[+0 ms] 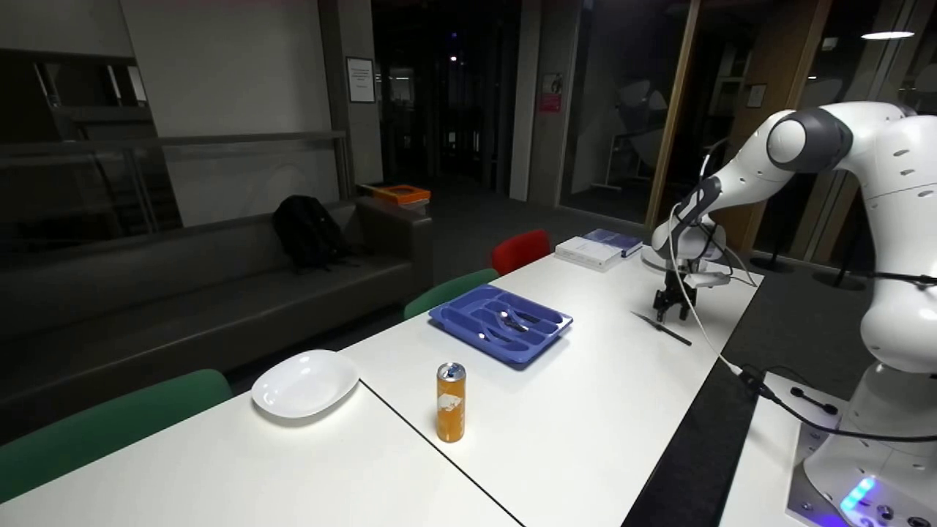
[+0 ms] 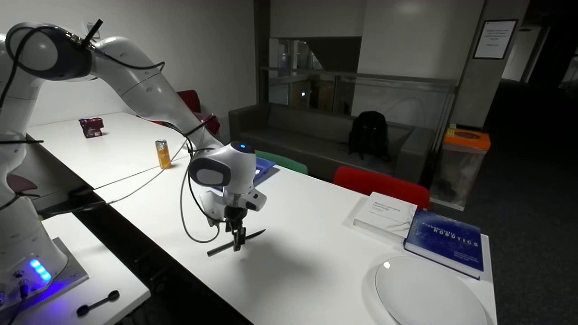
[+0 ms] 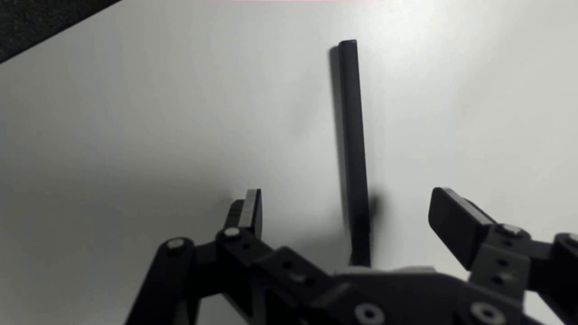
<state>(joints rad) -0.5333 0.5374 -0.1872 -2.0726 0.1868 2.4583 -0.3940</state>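
Knife lies on white table — tool above, jaws apart; dimly lit sofa beyond.

Lighting is dim, with glare on the tabletop and soft shadows around the hand.

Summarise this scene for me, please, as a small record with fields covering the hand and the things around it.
Grip: hand open, holding nothing
Nearest: knife, lying on the table; in the wrist view it shows between the spread fingers, touching neither
Storage: blue tray with some cutlery inside
Drink: orange can, upright
Tableware: white dish; white plate
Reading: white book beside blue book
Background: black backpack on the sofa
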